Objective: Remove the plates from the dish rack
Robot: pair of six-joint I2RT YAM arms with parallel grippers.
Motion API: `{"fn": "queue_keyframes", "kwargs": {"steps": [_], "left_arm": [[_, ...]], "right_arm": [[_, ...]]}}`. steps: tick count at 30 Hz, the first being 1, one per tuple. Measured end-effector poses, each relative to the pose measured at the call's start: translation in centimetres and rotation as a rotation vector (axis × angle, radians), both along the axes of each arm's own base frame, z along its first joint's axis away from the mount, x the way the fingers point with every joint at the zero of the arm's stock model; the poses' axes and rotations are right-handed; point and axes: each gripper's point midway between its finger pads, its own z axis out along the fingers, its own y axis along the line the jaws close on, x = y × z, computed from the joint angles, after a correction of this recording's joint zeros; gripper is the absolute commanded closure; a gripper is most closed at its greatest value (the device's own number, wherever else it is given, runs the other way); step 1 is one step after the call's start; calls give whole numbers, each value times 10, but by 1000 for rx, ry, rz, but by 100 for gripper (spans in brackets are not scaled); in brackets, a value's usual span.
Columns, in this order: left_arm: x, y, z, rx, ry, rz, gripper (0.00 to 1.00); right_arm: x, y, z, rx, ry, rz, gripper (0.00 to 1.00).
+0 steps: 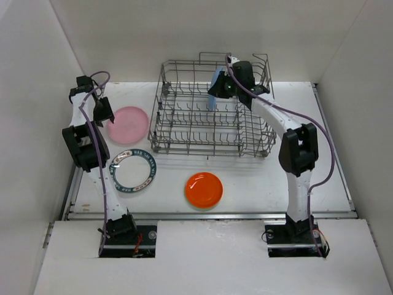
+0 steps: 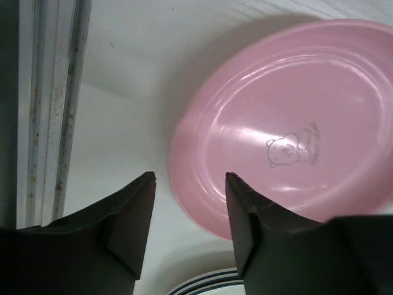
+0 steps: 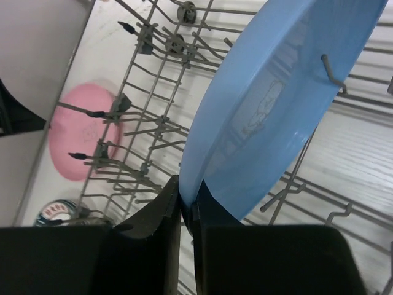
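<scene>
The grey wire dish rack (image 1: pixel 184 132) stands at the back middle of the table. One blue plate (image 1: pixel 215 86) stands upright among its tines, and my right gripper (image 1: pixel 222 92) is shut on its upper rim; the right wrist view shows the blue plate (image 3: pixel 276 104) pinched between the jaws of my right gripper (image 3: pixel 187 184). A pink plate (image 1: pixel 128 124) lies flat left of the rack. My left gripper (image 1: pixel 110 117) hangs open at its left edge, and in the left wrist view the gripper (image 2: pixel 190 178) holds nothing above the pink plate (image 2: pixel 288 123).
A white plate with a dark teal lettered rim (image 1: pixel 133 171) lies in front of the pink one, also showing as the teal-rimmed plate (image 2: pixel 209 283). An orange plate (image 1: pixel 204 189) lies in front of the rack. White walls enclose the table, with a metal rail (image 2: pixel 55 110) along its left edge.
</scene>
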Motion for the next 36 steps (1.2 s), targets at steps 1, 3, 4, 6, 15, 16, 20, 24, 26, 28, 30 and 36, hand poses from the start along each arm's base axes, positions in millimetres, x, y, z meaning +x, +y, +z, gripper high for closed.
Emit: {"fn": "queue_keyframes", "kwargs": {"steps": [1,3,4,6,15,16,20,24,26,28,30,36], "left_arm": [[0,1,0,5,0,-3,49],[-2,3,2,17,9,-8,43],[-3,4,2,22,13,-11,40],[-4,5,6,40,22,-15,35],[20,-37,123,65,-227,-116,12],[22,-52,147,52,-288,-149,11],[14,-118,231,-30,-499,-311,10],[-7,-179,274,-152,-601,-459,10],[-13,-200,278,-195,-609,-516,10],[-14,-214,271,-205,-586,-552,10],[-13,-227,257,-201,-546,-586,10],[-11,-266,196,-201,-377,-674,10]], "right_arm": [[-2,-3,0,-19,-5,1,100],[-6,-6,5,-61,-33,-2,100],[-7,-8,12,-88,-58,-9,100],[-14,-4,32,-157,-146,0,100],[-103,57,148,-646,-728,32,100],[-111,63,142,-719,-769,39,100],[-122,66,62,-1091,-837,79,100],[-125,51,-41,-1440,-776,239,100],[-122,45,-47,-1504,-771,230,100],[-122,45,-41,-1525,-788,215,100],[-127,52,-33,-1523,-817,200,100],[-141,69,-26,-1527,-866,215,100]]}}
